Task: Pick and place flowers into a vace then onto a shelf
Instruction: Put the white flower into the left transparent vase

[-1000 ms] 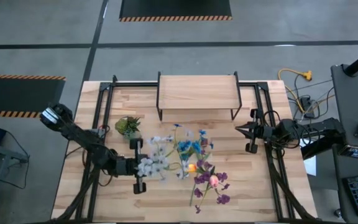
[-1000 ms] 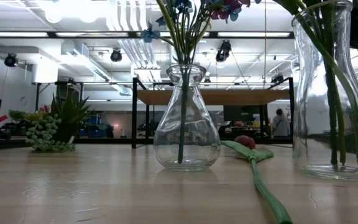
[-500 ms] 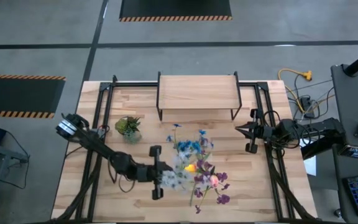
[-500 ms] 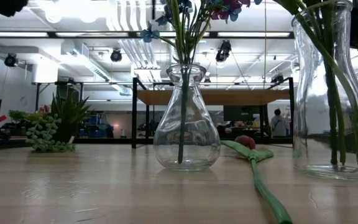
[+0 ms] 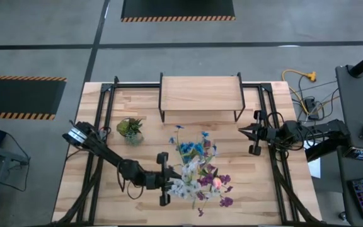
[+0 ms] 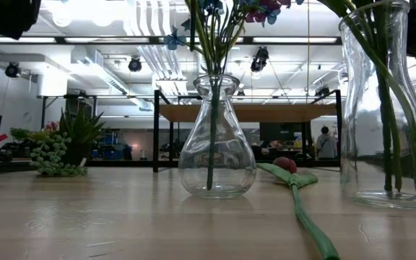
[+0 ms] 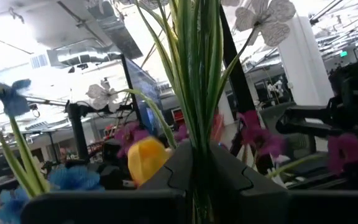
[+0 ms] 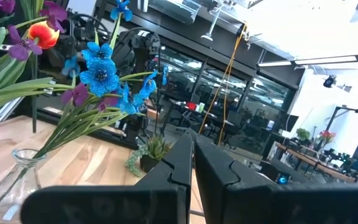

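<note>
Carrying the pale flowers (image 5: 183, 186) to the wide vase (image 6: 387, 108) goes best held upright: left tool (image 5: 167, 179) is clamped on their stalks just beside it, right tool (image 5: 256, 133) pressed together beyond, shelf (image 5: 200, 93) farther.

The shelf (image 5: 201, 94) stands at the table's (image 5: 270, 202) far edge, in the middle. The potted plant (image 5: 130, 129) sits in front of its left end, and the flowers (image 5: 197, 167) cluster nearer the front, just right of the plant. The left gripper (image 5: 164, 178) lies at the flowers' left side; the right gripper (image 5: 249, 132) rests well apart, right of them.
</note>
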`<state>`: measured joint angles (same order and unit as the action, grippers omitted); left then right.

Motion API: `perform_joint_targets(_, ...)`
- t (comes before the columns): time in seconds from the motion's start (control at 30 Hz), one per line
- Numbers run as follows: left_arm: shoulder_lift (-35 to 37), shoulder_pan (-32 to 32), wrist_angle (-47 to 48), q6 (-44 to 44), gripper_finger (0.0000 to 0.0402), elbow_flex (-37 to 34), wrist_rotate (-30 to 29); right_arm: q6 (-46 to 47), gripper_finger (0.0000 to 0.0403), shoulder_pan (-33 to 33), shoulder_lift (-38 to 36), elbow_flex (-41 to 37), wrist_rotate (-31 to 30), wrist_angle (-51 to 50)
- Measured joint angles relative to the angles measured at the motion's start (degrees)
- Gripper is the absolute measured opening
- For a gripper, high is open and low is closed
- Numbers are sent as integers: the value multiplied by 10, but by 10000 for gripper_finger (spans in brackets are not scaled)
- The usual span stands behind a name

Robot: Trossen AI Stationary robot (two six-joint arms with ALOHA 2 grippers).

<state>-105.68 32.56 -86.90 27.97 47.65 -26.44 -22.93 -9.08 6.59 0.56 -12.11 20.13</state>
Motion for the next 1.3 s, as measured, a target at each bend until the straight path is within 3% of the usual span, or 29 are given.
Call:
perform_joint_targets(0.27, -22, -17, -26, -4, 12, -1, 38, 0, 9, 0, 0, 0, 0, 0)
perform_joint_targets(0.9, -57, -37, -27, -19, 12, -8, 55, -1, 9, 0, 0, 0, 0, 1)
perform_joint_targets(1.3, -58, -46, 6, -73, 12, -29, 52, 0, 9, 0, 0, 0, 0, 1)
